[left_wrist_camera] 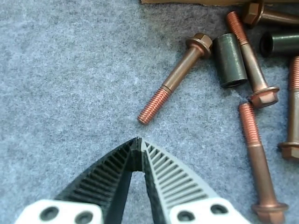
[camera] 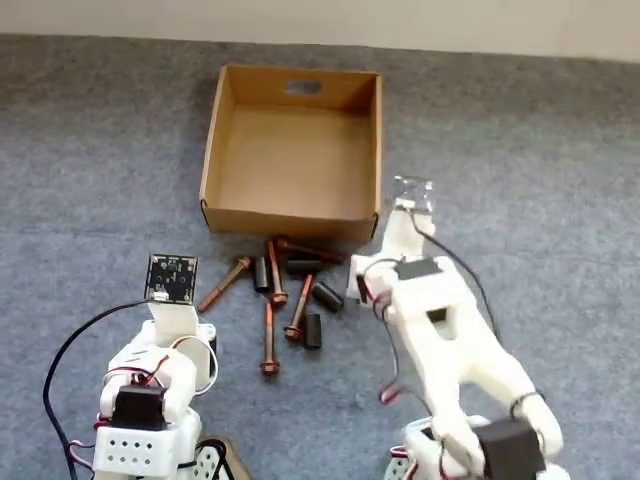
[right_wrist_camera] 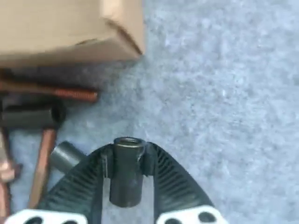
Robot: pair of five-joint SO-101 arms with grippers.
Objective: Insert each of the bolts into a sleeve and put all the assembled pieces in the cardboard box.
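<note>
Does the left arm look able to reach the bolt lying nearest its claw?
Probably yes. The left claw is shut and empty, and only bare carpet lies between it and the threaded end of the bolt. It would have to open first.

No writing, number, label or sign is showing clearly enough to be read anywhere. The cardboard box [camera: 290, 222] is presenting plain brown walls, and the bolts [left_wrist_camera: 173, 81] and sleeves [left_wrist_camera: 232, 60] are bearing no markings that can be made out.
</note>
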